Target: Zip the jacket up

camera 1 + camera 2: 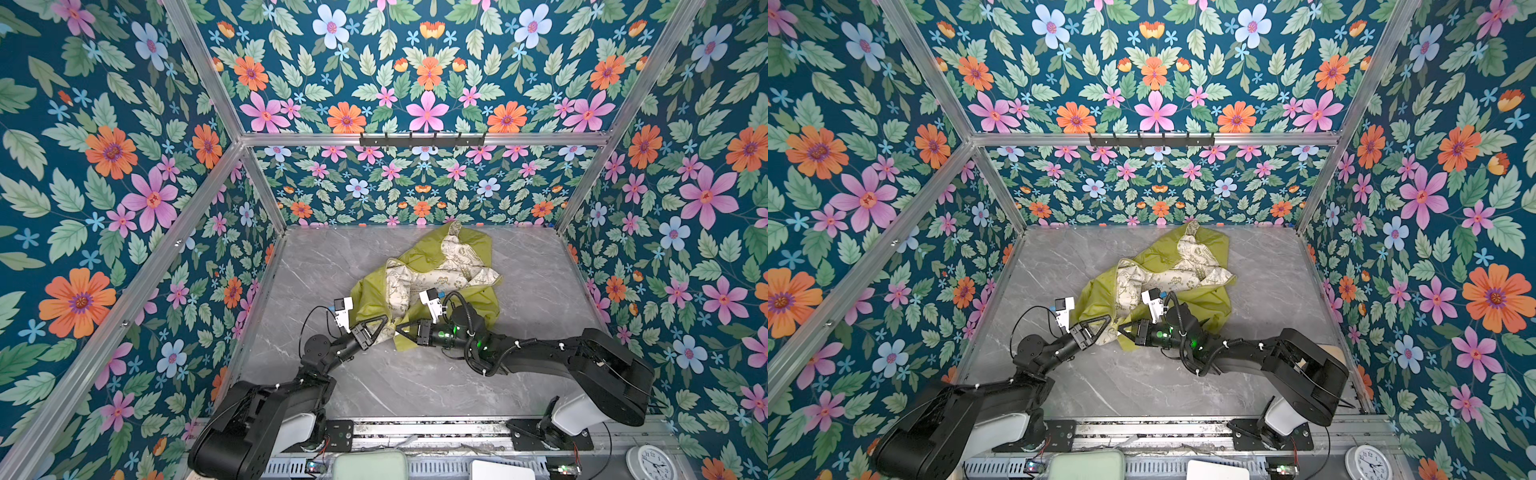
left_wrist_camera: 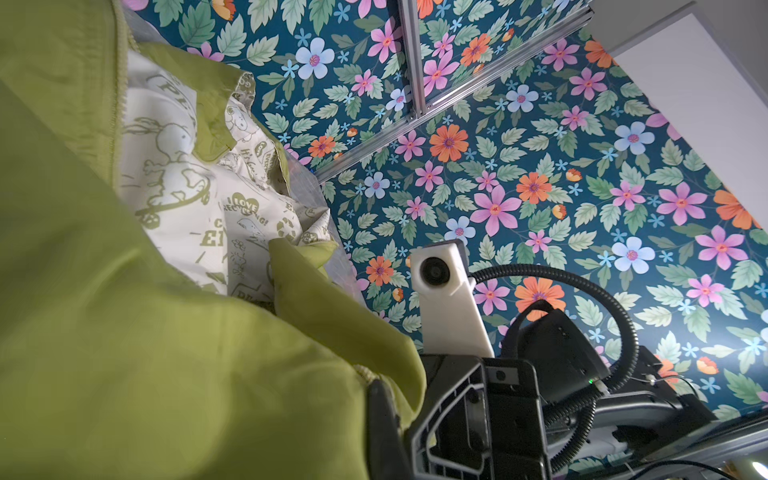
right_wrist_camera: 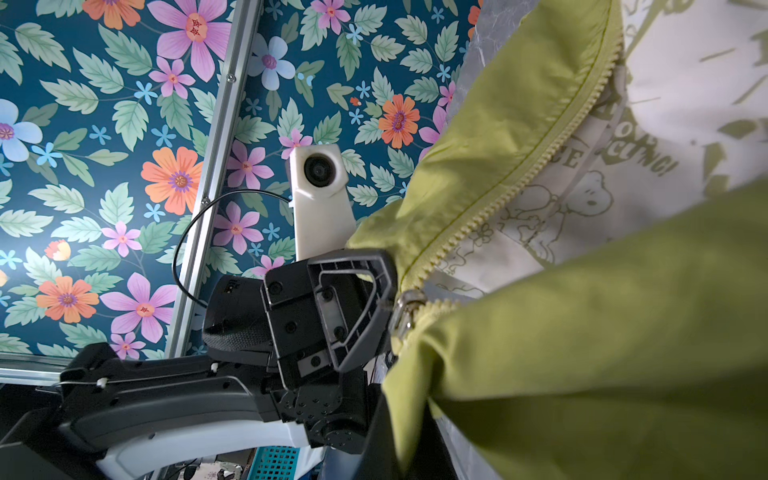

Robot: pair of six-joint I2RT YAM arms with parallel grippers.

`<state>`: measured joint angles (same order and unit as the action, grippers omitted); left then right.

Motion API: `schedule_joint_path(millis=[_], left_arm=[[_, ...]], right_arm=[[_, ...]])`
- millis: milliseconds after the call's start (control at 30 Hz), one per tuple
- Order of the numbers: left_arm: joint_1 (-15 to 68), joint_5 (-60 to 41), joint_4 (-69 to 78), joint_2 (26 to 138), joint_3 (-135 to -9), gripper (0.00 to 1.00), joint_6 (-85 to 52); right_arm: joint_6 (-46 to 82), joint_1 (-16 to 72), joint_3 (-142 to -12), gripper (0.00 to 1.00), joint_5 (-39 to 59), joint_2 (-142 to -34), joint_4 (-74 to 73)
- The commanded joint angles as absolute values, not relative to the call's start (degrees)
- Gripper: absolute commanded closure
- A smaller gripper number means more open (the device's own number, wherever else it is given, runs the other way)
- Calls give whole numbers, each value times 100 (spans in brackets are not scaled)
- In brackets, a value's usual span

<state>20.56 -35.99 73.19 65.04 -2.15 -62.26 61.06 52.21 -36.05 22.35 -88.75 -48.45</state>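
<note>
The lime-green jacket lies crumpled mid-table, its cream doodle-printed lining turned up. Both grippers meet at its near hem. My left gripper is shut on the hem at the bottom of the green zipper, right beside the metal slider. Its own finger presses the green fabric. My right gripper is shut on a fold of green hem just beside it. Above the slider the zipper is open, its two sides spread apart.
The grey marble table is boxed in by floral walls and aluminium posts. A black hook rail hangs on the back wall. A white clock lies at the front right, beyond the table's front rail.
</note>
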Motion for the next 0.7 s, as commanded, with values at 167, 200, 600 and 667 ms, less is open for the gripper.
schedule_joint_path(millis=[167,200,600,667], left_arm=[[2039,-1875,4615,5232,-562,100,-5311],[2035,-1810,4517,5172,-547,100,-5284],[2037,-1662,4745,5388,-430,100,-5295],[2038,-1768,4833,5430,-409,100,-5274]], right_arm=[[6479,5512,-3491,100,2559,-9290,-5447],[6511,5546,-3498,100,2573,-9350,-5531],[7048,5999,-3284,98,2494,-10276,-6314],[7011,6001,-3224,95,2438,-10195,-6192]])
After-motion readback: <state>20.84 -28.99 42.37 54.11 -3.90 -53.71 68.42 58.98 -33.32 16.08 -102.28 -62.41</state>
